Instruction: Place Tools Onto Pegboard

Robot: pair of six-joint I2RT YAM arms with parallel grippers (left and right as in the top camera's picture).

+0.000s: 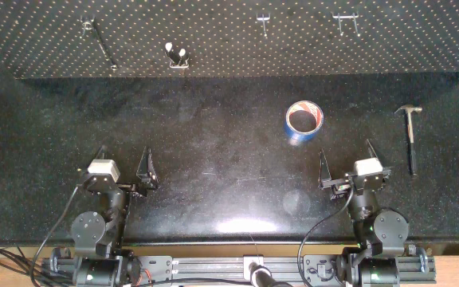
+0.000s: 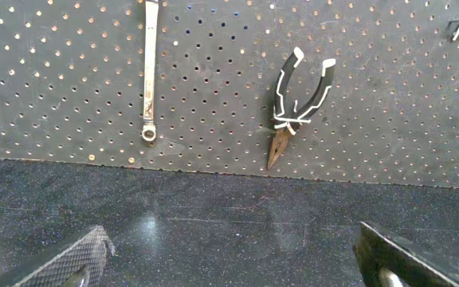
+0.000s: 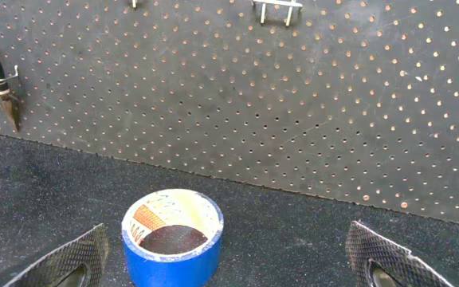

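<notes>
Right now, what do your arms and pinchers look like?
My left arm and right arm are black with round joints, each carrying a pale box at the wrist. The left gripper and right gripper have black fingers with criss-cross texture. Black cables loop by the bases.

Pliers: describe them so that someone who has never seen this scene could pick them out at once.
The pegboard stands along the far edge of the black table. On its left part two tools hang: a long slim wrench and, to its right, the pliers. They hang nose down, with black, white-edged handles spreading upward in a V, unlike the straight wrench.
</notes>
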